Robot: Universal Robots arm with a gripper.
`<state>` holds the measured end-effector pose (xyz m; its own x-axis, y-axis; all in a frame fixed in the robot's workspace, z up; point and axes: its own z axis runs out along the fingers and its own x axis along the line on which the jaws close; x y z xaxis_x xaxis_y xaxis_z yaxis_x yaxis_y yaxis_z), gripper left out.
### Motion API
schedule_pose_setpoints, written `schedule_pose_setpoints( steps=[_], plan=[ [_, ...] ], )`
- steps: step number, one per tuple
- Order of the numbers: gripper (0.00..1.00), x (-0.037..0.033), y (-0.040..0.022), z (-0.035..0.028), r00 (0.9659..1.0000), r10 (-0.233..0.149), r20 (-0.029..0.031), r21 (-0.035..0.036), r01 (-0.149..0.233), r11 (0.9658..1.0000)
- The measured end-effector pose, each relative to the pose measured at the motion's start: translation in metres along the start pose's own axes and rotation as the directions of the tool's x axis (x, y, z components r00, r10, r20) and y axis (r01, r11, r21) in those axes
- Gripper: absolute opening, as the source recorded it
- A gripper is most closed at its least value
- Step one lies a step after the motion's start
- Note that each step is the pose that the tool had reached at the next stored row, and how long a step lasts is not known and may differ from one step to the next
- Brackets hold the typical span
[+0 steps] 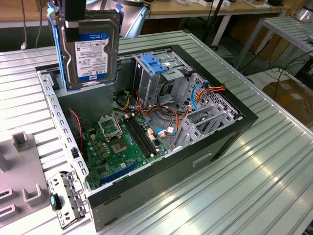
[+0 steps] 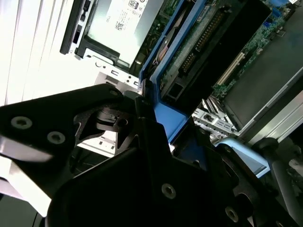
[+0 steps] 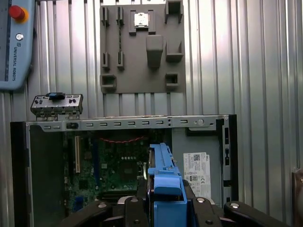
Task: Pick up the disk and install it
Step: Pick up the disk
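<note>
The disk (image 1: 92,51) is dull grey metal with a paper label (image 1: 95,61) and a glossy blue plastic rail (image 3: 165,184), the desk (image 1: 264,166) ribbed, shiny bare metal.
</note>
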<state>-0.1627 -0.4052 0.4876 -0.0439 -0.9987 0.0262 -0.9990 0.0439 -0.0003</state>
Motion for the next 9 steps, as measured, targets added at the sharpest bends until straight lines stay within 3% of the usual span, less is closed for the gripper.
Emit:
schedule_pose_setpoints(
  steps=[9],
  plan=[
    [0.37,-0.0011,-0.0261,0.0002,1.0,0.0,-0.0001,0.0,0.0,1.0]
  ],
)
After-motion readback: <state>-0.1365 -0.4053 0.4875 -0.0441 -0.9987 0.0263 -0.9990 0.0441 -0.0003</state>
